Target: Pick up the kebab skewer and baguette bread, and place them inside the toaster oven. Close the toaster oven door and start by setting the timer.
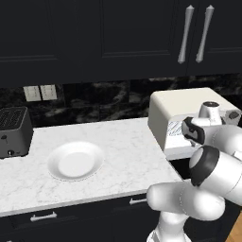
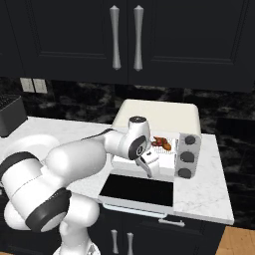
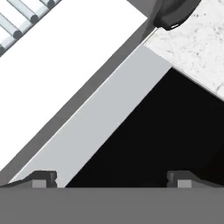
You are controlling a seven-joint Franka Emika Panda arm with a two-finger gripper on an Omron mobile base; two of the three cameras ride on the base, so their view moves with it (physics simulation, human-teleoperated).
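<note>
Right base view shows the toaster oven (image 2: 159, 115) standing on the marble bench (image 2: 209, 189) with the toaster oven door (image 2: 137, 190) folded down flat toward the robot, its dark glass facing up. Inside, on the wire rack, lies a small heap of orange-brown and dark red-brown — the baguette bread (image 2: 166, 146) and the kebab skewer (image 2: 158, 141), as best I can tell at this size; which part is which is hard to separate. The pincer (image 2: 149, 170) hangs just in front of the oven mouth, above the hinge side of the open door, its fingers pointing down. In the hand view the two dark fingertips (image 3: 43, 178) stand wide apart with nothing between them, so the pincer is open and empty, and below it run the pale frame of the door and its black glass. Left base view shows a white plate (image 1: 75, 160) bare on the bench and a black slot toaster (image 1: 14, 131) at the far left. Loading looks finished, judging by the bare plate and the food on the rack; the step in hand is closing the door. That calls for getting under the door's outer edge or handle and swinging it up until it shuts, then reaching the round knobs (image 2: 187, 157) on the oven's right side to turn the timer.
</note>
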